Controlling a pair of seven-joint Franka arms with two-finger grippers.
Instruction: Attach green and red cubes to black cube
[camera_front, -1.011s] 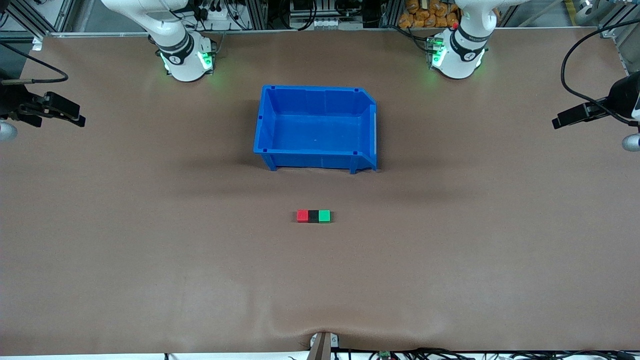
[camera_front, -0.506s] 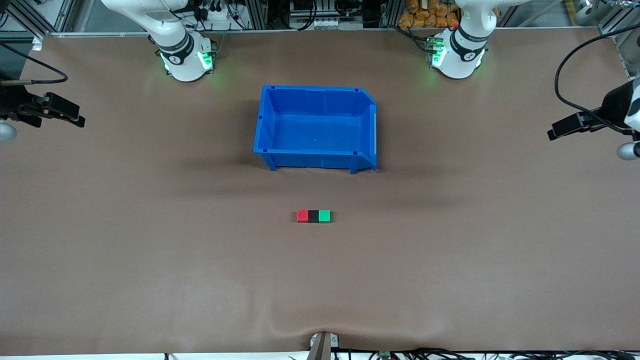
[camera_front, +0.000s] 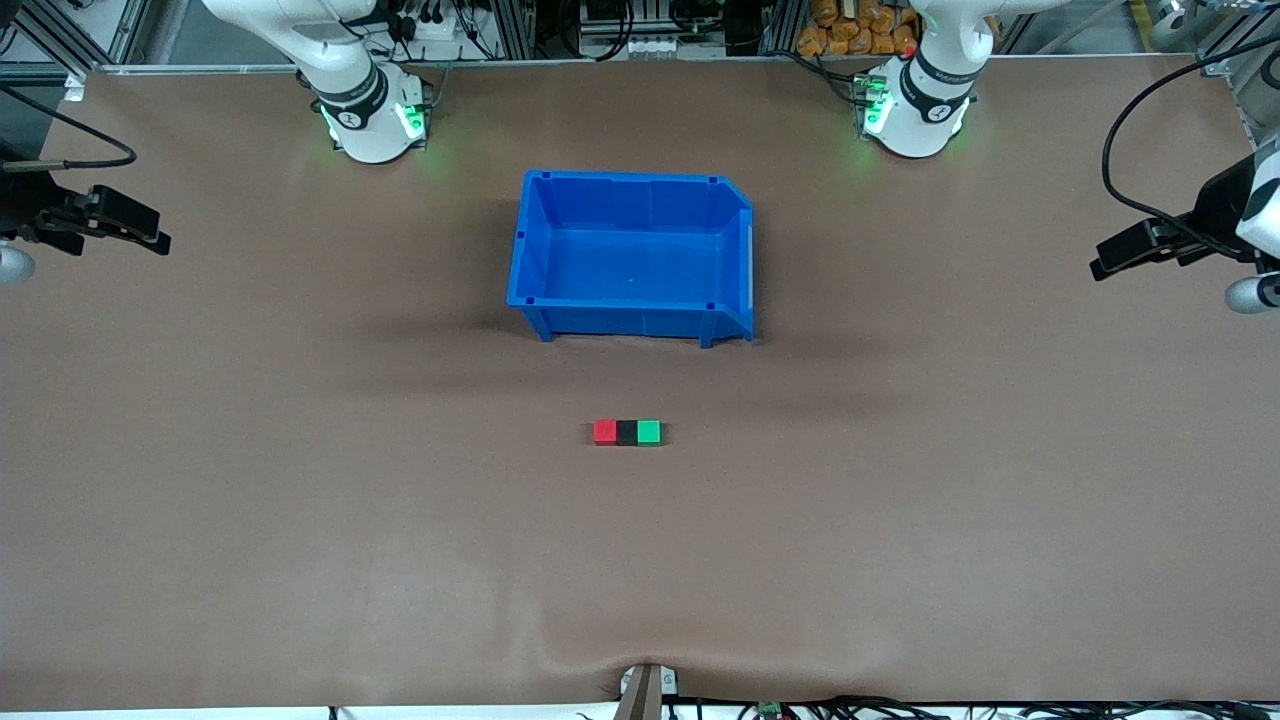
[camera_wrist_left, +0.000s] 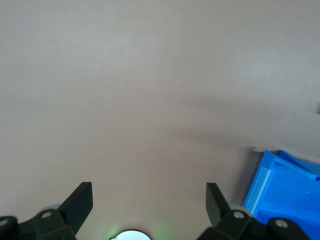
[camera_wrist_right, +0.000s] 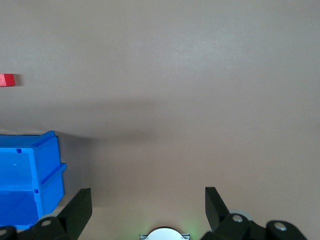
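On the matte brown tabletop (camera_front: 300, 500), nearer the front camera than the glossy blue plastic bin (camera_front: 630, 255), red cube (camera_front: 605, 431), black cube (camera_front: 627, 432) and green cube (camera_front: 649, 431) touch in a row, well apart from my left gripper (camera_front: 1105, 262) and right gripper (camera_front: 155, 235), each hanging over its own end, fingers spread wide, empty.

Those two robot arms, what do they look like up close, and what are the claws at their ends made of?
Both arms are glossy white with rounded segments, black bands at the joints and green lights glowing at their bases. The left claw and right claw are matte black, each with two flat tapered fingers fixed by small screws. Black cables loop from the wrists. What they are made of I cannot tell.
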